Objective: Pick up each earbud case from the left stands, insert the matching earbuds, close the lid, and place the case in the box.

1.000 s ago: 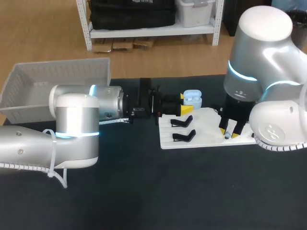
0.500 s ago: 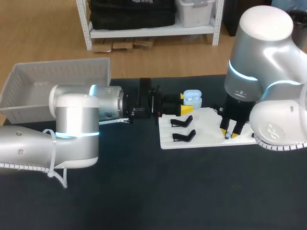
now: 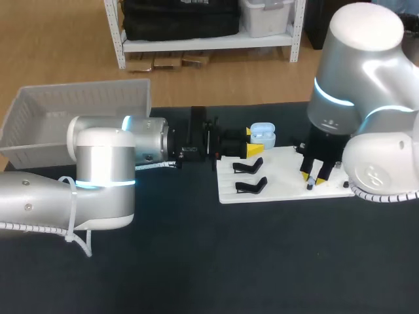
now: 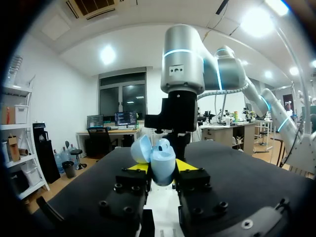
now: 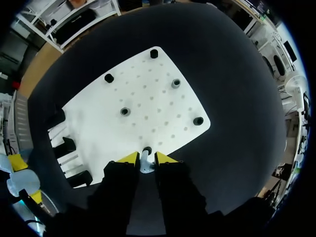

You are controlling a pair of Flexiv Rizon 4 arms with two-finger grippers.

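Observation:
The light blue earbud case (image 3: 264, 135) has its lid open and is held level above the table's far side, with my left gripper (image 3: 252, 140) shut on it. In the left wrist view the case (image 4: 159, 157) sits upright between my yellow tips (image 4: 160, 171), its lid tipped back. My right gripper (image 3: 313, 179) hangs over the right end of the white board (image 3: 281, 175), fingers pointing down. In the right wrist view a small white earbud (image 5: 145, 166) is pinched between that gripper's tips (image 5: 146, 158), just over the board's near edge (image 5: 148, 98).
Three black stands (image 3: 251, 178) sit on the board's left part. Several small black pegs (image 5: 125, 111) dot the board. A white basket (image 3: 72, 111) stands at the table's far left corner, behind my left arm.
My right gripper's fingers have drawn together on the earbud and the arm has risen slightly. The left arm and the case have stayed put.

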